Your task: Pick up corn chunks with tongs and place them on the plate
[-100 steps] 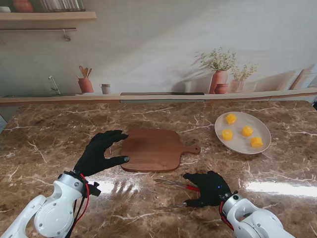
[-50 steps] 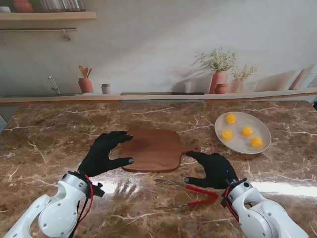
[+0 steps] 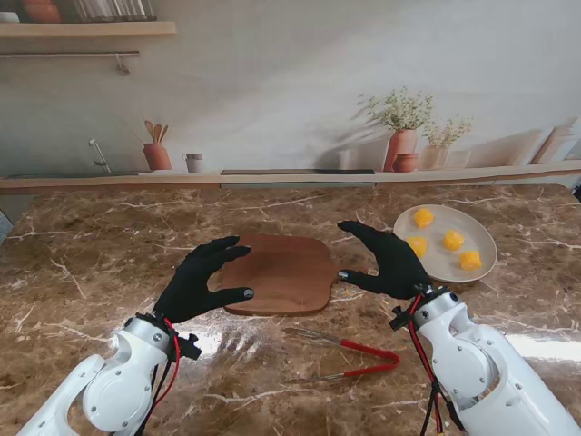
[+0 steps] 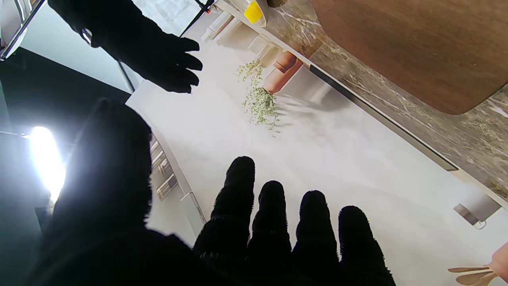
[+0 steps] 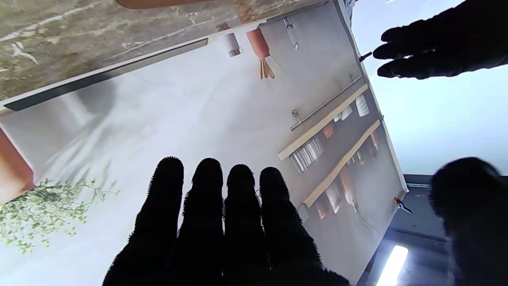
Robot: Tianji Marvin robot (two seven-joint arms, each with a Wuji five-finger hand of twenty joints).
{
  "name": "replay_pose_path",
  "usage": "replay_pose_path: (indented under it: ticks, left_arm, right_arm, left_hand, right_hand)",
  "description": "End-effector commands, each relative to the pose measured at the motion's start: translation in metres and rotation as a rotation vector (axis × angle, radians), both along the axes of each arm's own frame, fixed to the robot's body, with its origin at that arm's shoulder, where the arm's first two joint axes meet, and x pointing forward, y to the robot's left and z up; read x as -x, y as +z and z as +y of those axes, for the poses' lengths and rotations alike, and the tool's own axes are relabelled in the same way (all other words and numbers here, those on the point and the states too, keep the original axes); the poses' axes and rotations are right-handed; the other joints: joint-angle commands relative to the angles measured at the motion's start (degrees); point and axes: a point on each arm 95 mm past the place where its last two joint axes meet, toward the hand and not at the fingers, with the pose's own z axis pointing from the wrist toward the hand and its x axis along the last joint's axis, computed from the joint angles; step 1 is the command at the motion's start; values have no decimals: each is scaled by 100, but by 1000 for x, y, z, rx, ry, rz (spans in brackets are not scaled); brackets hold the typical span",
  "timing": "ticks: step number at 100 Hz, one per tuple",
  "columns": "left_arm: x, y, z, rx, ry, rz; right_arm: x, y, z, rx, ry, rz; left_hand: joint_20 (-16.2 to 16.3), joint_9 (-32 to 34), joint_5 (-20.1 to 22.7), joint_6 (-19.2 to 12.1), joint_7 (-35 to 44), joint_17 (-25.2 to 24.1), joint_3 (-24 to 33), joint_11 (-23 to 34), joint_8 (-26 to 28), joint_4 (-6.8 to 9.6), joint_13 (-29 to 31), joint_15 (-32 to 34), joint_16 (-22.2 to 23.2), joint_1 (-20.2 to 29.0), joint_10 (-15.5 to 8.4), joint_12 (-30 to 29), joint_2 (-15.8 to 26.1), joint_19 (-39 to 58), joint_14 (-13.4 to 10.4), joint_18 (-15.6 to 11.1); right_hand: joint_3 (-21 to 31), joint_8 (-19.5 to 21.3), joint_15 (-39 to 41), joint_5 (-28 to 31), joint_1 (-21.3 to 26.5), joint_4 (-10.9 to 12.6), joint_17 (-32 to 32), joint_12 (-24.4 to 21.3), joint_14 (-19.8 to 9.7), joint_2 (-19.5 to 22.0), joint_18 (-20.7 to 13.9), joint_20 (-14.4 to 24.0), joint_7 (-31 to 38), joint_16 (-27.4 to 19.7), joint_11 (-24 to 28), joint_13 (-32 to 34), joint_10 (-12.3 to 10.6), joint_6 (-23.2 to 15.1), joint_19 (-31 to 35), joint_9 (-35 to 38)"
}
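Note:
Several yellow corn chunks (image 3: 452,240) lie on the oval white plate (image 3: 481,271) at the right. The red-handled metal tongs (image 3: 349,355) rest flat on the marble, nearer to me than the wooden cutting board (image 3: 278,272), and no hand touches them. My right hand (image 3: 388,261) is raised between the board's handle and the plate, fingers spread and empty. My left hand (image 3: 200,280) hovers at the board's left edge, likewise spread and empty. In the left wrist view I see my fingers (image 4: 274,226), the board (image 4: 420,47), one corn chunk (image 4: 253,12) and the right hand (image 4: 158,59).
A ledge along the back wall carries terracotta pots with dried plants (image 3: 401,136), a utensil pot (image 3: 156,151) and a small cup (image 3: 193,163). The marble counter (image 3: 91,263) stretches wide on both sides of the board.
My right hand has risen from the tongs and moved away from me toward the plate. The tongs stay on the marble. My left hand shifted slightly right.

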Motion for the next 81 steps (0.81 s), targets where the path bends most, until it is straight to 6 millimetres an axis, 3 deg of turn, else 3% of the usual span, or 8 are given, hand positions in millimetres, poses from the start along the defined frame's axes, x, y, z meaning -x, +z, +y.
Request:
replay_pose_path:
  ticks: [1,39,81]
  left_arm:
    - [2,-4,-2,13,-2,7]
    - [2,-5,-2,38,6,-9]
    - [1,-2,-2,48,0,-7]
  right_arm:
    - [-1,-2,5,-14,15,3]
    - [2,-16,16,-66,45,16]
    - [7,-21,17,-53,32,32]
  left_hand:
    - [-110,-202,-55,14,-157,33,-281,-92,-99,172,-239,-124,-78,-50,-143,-85,175,147,-278,-298]
    - [-355,-194,-73,16,-237,-30,-557,-120,-174,206,-244,-113,-90,-151,-157,-106,311,169,-289,-262]
    - [-402,-161,-57,19,-246,-56,-779,-122,-188,225,-234,-117,-88,-125,-151,-108,396,128,-297,-253]
  right_hand:
    - [33,-99,-79,-210,-367,174,-135,-136,-45,124,-206,-208,-192,-123,-158,-295,49,62,-157,-203]
    - [-5,-168,-48,-221,-370,160,-144,-215,-15,184,-177,-304,-190,-175,-192,-338,84,92,-148,-203]
    - [-49,-193,-43,-242,-317,151,-193,-204,-32,231,-183,-338,-159,-175,-144,-382,86,70,-133,-257]
